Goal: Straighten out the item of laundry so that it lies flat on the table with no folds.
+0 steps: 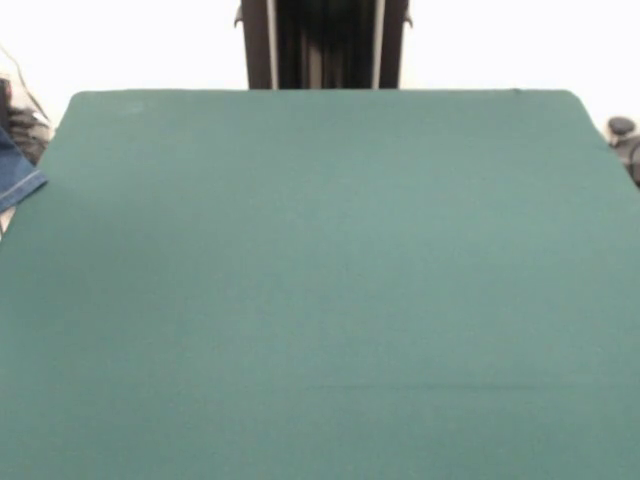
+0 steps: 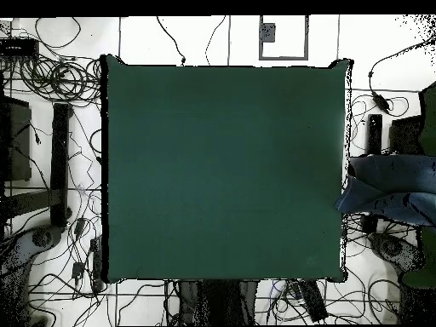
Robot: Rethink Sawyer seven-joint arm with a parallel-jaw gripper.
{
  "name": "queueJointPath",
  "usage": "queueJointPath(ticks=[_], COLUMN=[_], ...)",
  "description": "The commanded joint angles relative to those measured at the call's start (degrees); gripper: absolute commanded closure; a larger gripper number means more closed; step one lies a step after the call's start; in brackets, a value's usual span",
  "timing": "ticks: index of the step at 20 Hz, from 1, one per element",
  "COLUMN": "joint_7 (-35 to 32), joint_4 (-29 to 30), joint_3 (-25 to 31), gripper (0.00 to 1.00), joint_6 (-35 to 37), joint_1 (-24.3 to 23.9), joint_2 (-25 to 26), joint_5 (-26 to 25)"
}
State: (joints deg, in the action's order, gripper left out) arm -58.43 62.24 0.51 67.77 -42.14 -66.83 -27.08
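Denim, blue, soft jeans (image 2: 387,189) hang beside the dark green felt surface (image 2: 221,170) | limp, light; grasp a hem | jaws unseen.

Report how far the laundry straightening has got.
Nothing looks done yet. The green table carries no garment. The denim laundry is off the table's edge, bunched, with only a hemmed corner showing in the front view. Nothing is in hand: the pincer does not show in either view. Left: get the jeans onto the table, spread them and smooth out every fold.
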Motion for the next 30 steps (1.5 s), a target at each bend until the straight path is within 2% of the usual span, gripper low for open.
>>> queueJointPath(ticks=[1, 9, 15, 20, 25, 30], joint_7=[17.9, 20.4, 18.6, 20.0, 13.7, 8.2], joint_4=[0.1, -6.3, -1.5, -4.6, 8.3, 18.3], joint_3=[6.4, 8.1, 7.1, 7.3, 5.4, 4.6], gripper=[1.0, 1.0, 1.0, 1.0, 1.0, 1.0], joint_6=[2.0, 6.3, 2.5, 5.3, -5.0, -14.1], joint_1=[0.6, 0.7, 0.3, 0.7, 0.5, 0.5], joint_2=[-0.4, 1.5, 0.7, 1.0, -1.3, -2.6], joint_5=[0.1, -1.7, 0.1, -1.2, 1.9, 3.7])
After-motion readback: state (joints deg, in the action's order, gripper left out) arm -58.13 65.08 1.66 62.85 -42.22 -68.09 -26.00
